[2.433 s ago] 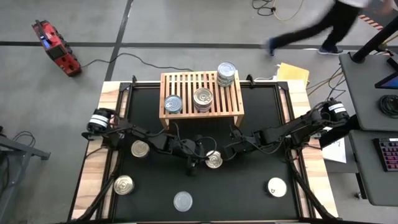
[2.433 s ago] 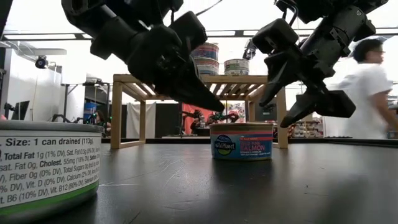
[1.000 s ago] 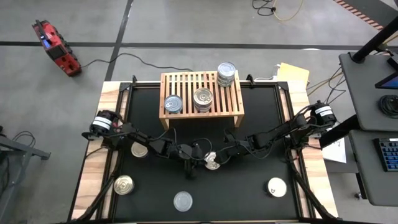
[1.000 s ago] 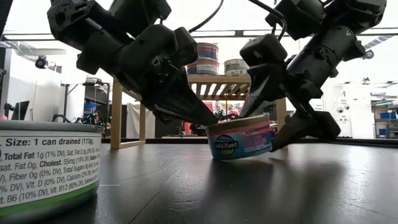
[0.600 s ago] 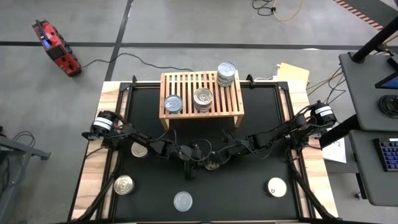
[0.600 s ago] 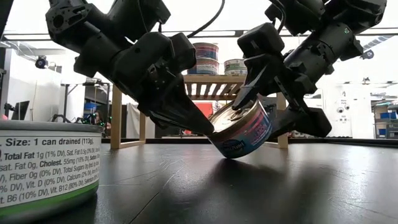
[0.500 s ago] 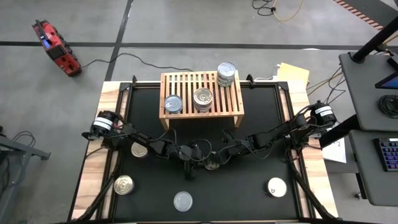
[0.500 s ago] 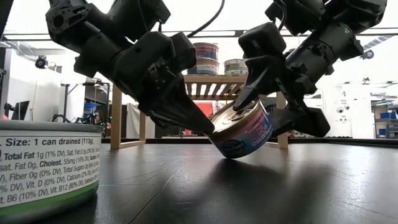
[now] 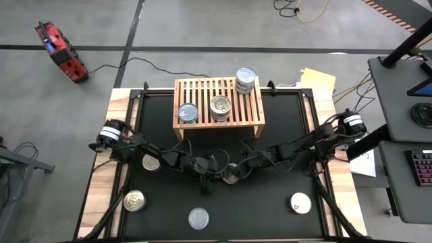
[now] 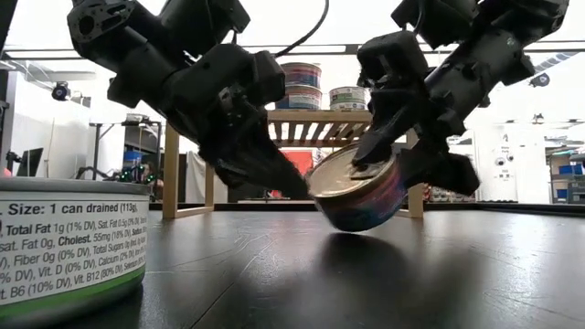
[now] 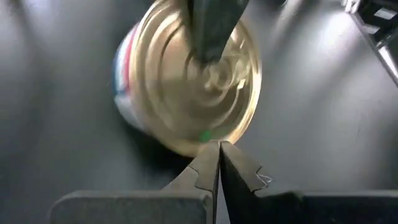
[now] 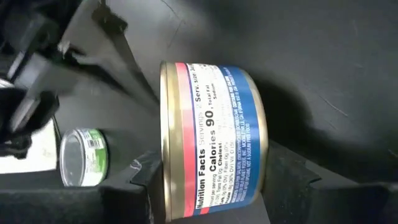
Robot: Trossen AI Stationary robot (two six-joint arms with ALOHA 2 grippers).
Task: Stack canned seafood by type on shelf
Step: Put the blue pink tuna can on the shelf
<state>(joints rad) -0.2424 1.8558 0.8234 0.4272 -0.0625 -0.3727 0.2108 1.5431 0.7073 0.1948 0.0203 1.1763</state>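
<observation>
R gripper [image 10: 393, 169] clamps tilted can [image 10: 358, 192] mid-table; L gripper [image 10: 294, 190], fingers closed, pokes its lid; shelf [image 9: 218, 101] behind.

High view straight down over whole table [image 9: 101, 196]; low view level at tabletop, facing shelf [image 10: 302, 119]; both wrist views close on the same tilted can [image 12: 211, 140].

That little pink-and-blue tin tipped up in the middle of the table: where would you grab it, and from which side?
I'd grip the tilted tin across its flat ends, lid and base. That's how the right gripper holds it, one finger on the gold lid, coming from the right and above. Its wall is round, so probably slippery. The left gripper, shut, touches the lid's rim from the other side.
</observation>
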